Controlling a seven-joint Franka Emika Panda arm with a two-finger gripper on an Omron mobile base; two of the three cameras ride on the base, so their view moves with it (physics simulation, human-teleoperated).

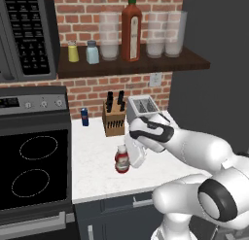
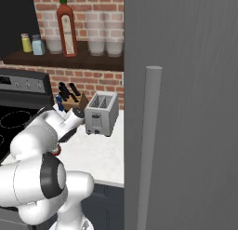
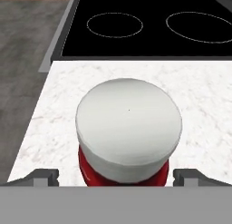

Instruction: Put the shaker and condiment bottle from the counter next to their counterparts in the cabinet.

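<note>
We have the pincer (image 3: 116, 177) spread wide, one fingertip (image 3: 43, 177) to each side of the condiment bottle (image 1: 122, 160) and neither touching it, so nothing is gripped yet. The bottle stands upright on the white bench (image 1: 92, 156), in front of the knife block (image 1: 114, 118) and towards the bench's front edge, with the stovetop (image 1: 34, 166) off to its side. To do this step well, we judge that we should keep the white cap centred between the fingertips, go lower until they bracket the red body below the cap rather than the cap's rim, and only then close squarely; a grip on the cap alone could let the bottle tip or slip on the lift. Our arm reaches out from the base over the bench front, forearm roughly level, wrist bent so the hand comes at the bottle from the side away from the stovetop, tilted down towards it. On the cabinet (image 1: 185, 63), well above the knife block, the shaker (image 1: 92, 53) already stands just beside the yellow shaker (image 1: 73, 52), and the tall green-capped bottle (image 1: 131, 32) waits among the glasses (image 1: 109, 37) for its partner.
</note>
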